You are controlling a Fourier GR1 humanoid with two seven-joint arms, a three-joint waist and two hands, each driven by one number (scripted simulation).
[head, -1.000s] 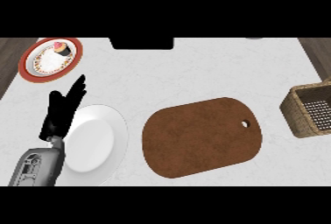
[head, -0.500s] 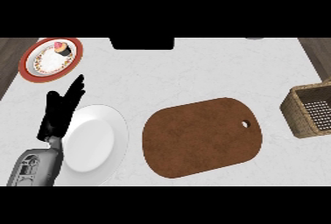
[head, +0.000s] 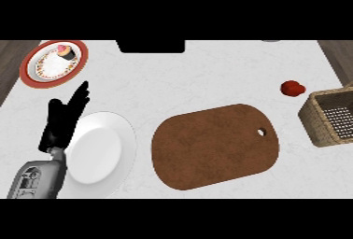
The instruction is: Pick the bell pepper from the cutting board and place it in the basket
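Note:
A small red bell pepper [head: 292, 87] lies on the white counter, just beyond the wicker basket's [head: 318, 122] far left corner and apart from it. The brown cutting board [head: 214, 145] in the middle has nothing on it. My left hand [head: 63, 119] shows at the left, open with fingers pointing up, resting beside a white plate and far from the pepper. No hand touches the pepper. My right hand shows nowhere.
A white plate [head: 103, 156] lies left of the board, partly under my left forearm. A red-rimmed plate [head: 34, 74] with a cupcake [head: 63, 51] sits at the far left. A dark block [head: 150, 45] stands at the counter's back edge.
The red bell pepper now shows on the counter near the basket; it was in neither earlier frame. My left hand has stayed where it was.

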